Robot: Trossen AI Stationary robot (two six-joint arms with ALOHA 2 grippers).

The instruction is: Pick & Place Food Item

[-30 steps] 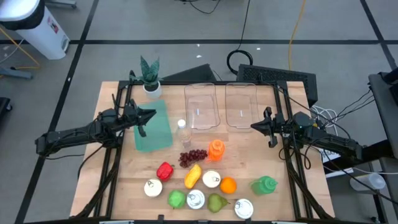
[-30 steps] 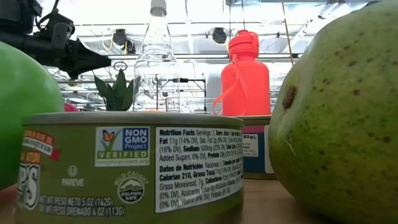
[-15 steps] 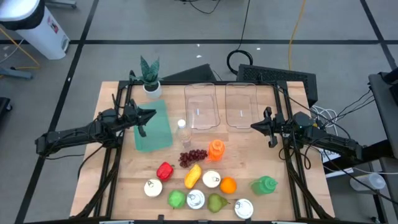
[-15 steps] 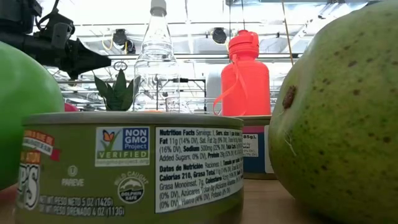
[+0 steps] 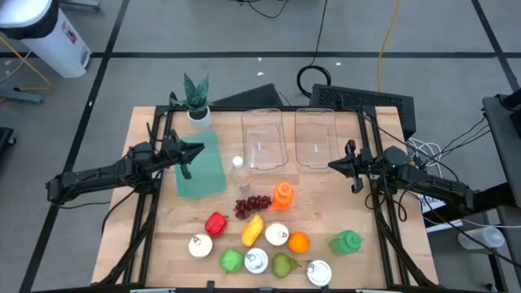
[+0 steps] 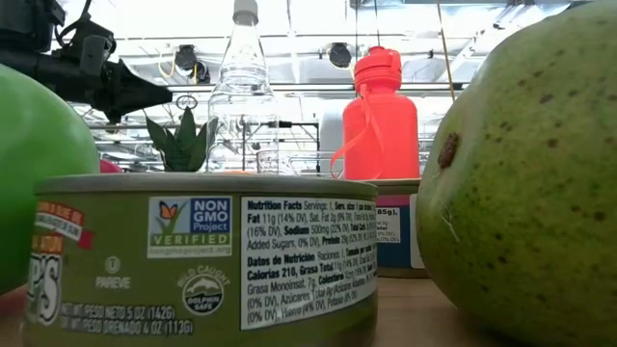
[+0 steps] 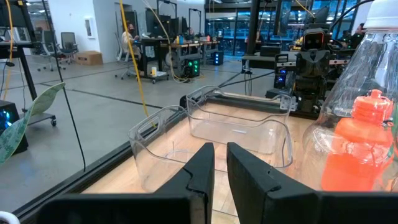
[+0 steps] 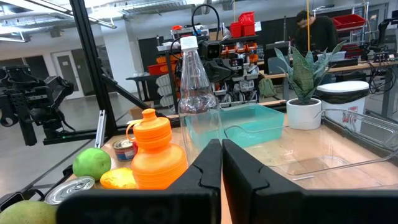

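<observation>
Along the near edge of the wooden worktop (image 5: 167,236) lie the loose fruits and round tins (image 5: 256,260), while left gripper (image 5: 195,150) and right gripper (image 5: 334,165) hover apart, the left slightly open, the right shut, both empty.

You see a grey floor (image 5: 163,32) crossed by dark lines, cables (image 5: 313,32), desks (image 7: 168,46), bright ceiling lights (image 6: 318,19).
</observation>
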